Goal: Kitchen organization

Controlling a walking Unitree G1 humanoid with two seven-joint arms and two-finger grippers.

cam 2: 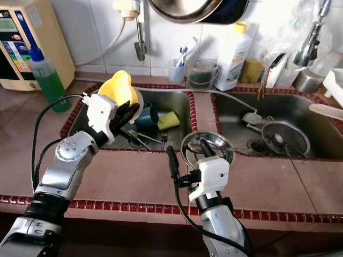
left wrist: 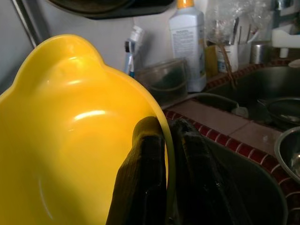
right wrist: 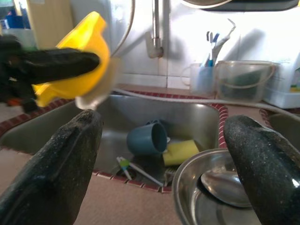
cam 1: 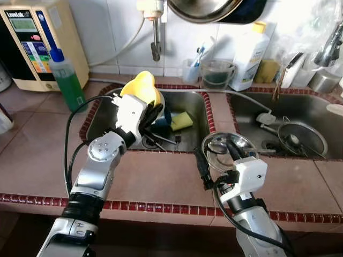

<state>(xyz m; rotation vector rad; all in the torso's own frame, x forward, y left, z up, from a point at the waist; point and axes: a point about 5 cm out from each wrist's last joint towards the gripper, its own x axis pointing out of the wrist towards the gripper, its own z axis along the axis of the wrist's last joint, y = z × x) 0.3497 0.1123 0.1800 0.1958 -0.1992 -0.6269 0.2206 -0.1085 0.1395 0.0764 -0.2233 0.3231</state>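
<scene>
Tiled counter (cam 1: 161,182), pinkish-brown with a dark red trim edge, holding two steel sinks side by side below a white tiled wall. Left sink (cam 1: 195,115): blue mug (cam 2: 148,115) on its side, yellow sponge (cam 1: 181,121), loose cutlery near the drain. Right sink (cam 1: 311,110): round strainer (cam 1: 303,138) and a ladle. Water unit (cam 1: 32,43) at the counter's left rear, green bottle (cam 1: 68,80) just in front of it. Along the back ledge: white bottle (cam 1: 250,56), clear jug (cam 1: 217,74), cup with toothbrushes (cam 1: 192,67). Dark pan (cam 1: 214,9) hanging above, tap (cam 1: 155,37) beside it. Yellow bowl (cam 1: 140,88), tilted on edge over the left sink, held up clear of the basin; left gripper (left wrist: 166,187) is clamped on its rim, one finger inside the bowl and one outside. Steel bowl (cam 1: 228,151) with a spoon in it, on the counter strip between the sinks at the front; right gripper (right wrist: 164,154) sits just before it with fingers spread wide, touching nothing, the steel bowl lying between and ahead of the fingertips.
</scene>
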